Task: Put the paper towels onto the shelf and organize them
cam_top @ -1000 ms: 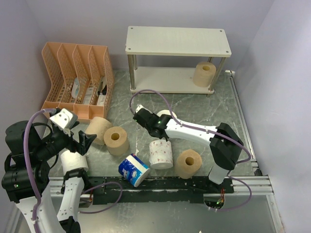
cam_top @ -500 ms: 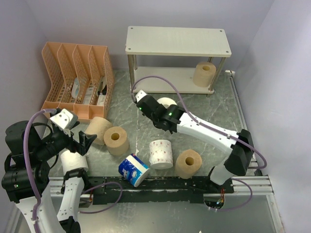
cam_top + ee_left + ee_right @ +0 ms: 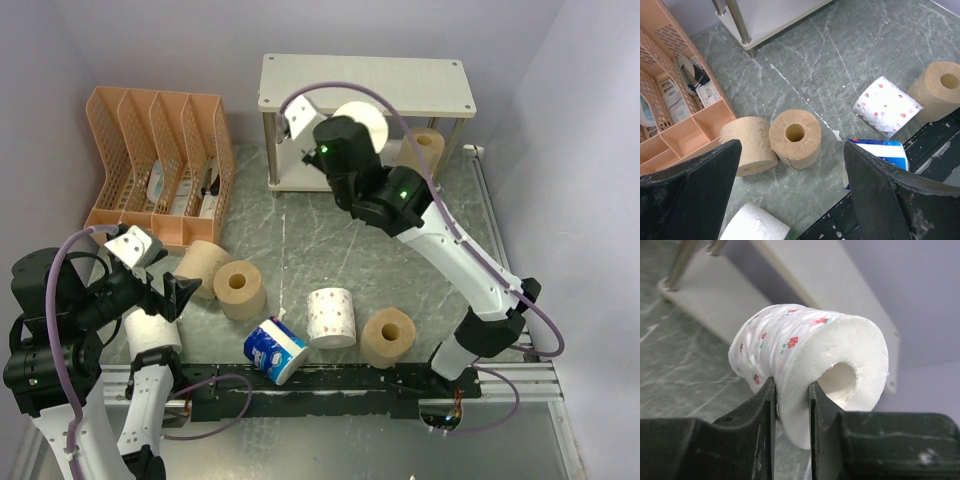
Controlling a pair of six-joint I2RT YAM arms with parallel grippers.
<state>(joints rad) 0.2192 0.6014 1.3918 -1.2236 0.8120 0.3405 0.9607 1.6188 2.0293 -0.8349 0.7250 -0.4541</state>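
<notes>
**Lot: paper towels and shelf, listed left to right**

1. Left arm (image 3: 60,310), near-left corner. Left jaws released and spread wide, grasping nothing, hanging above the two tan rolls.
2. Orange mesh organizer (image 3: 160,165), far left. Not part of the job.
3. Plain white roll (image 3: 152,335), on the desk (image 3: 300,240) at the near edge, tucked under the left arm.
4. Two tan rolls (image 3: 747,145) (image 3: 795,137), touching. One lies on its side, the other stands core-up.
5. Blue-white wrapped roll (image 3: 275,350), tipped against the near rail.
6. Printed roll (image 3: 331,316) on its side, with a third tan roll (image 3: 388,337) just beside it, core-up.
7. Right arm (image 3: 450,240), stretched far across the desk. Right jaws clenched on the wall of a second printed roll (image 3: 805,365), held in the air core sideways. The pinch looks to take only the soft wall beside the core, though the wrist view is too close to be sure.
8. Shelf (image 3: 365,85), far centre. The held roll hangs at its front-left, and its height against the top board cannot be told.
9. Fourth tan roll (image 3: 421,152), on the lower board at the right end.

**Hazards**
- A narrow pinch on soft paper may slip or crush.
- The roll or jaws may clip the top board's edge on entry.
- A roll laid on its side may trundle off the shelf.
</notes>
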